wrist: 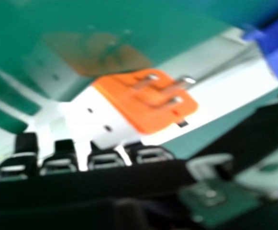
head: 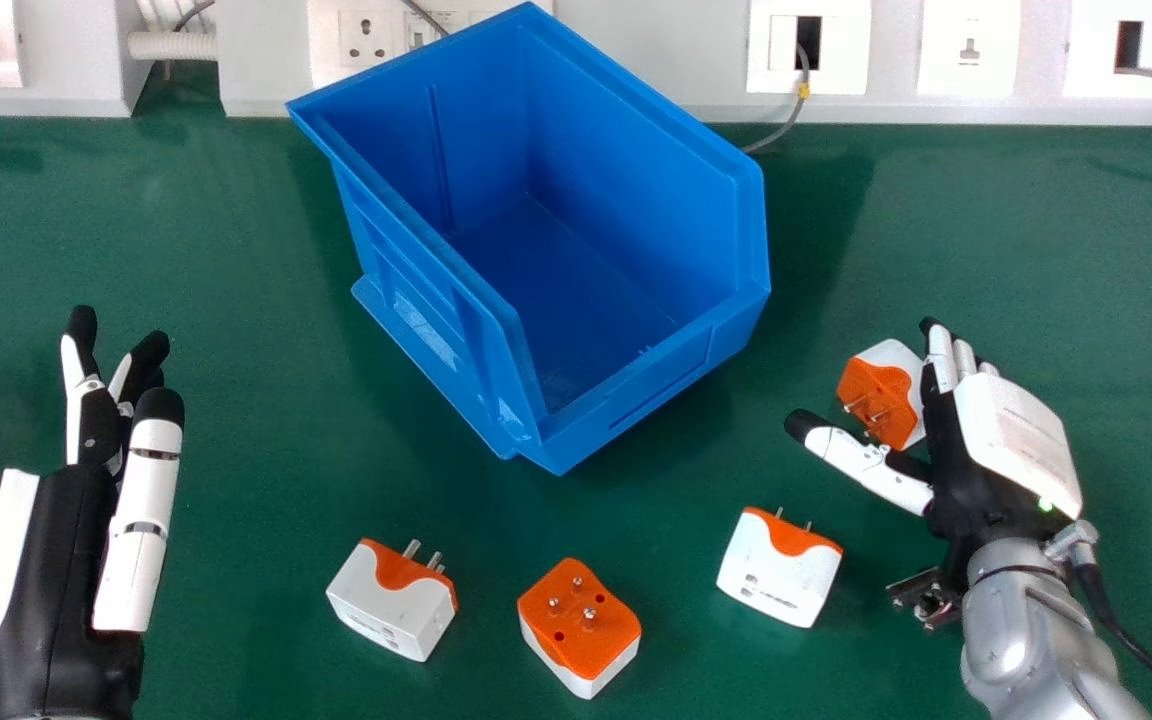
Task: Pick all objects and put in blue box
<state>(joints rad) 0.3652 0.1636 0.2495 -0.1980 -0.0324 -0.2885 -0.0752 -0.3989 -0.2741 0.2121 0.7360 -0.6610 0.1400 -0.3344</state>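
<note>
The blue box (head: 636, 260) stands open and empty at the back middle. My right hand (head: 976, 450) is at the right with straight fingers and its thumb out to the left; an orange and white adapter (head: 881, 390) lies between thumb and fingers, beside the palm. In the right hand view this adapter (wrist: 143, 100) shows its pins, close to my right hand (wrist: 105, 160). Three more adapters lie in front of the box: one at left (head: 391, 600), one in the middle (head: 578, 625), one at right (head: 779, 567). At the far left is my left hand (head: 56, 560), fingers relaxed.
White trunking with sockets (head: 656, 50) runs along the back of the green table (head: 236, 400). A grey cable (head: 786, 125) hangs down behind the box's right side. Another black cable (head: 1136, 640) trails from my right wrist.
</note>
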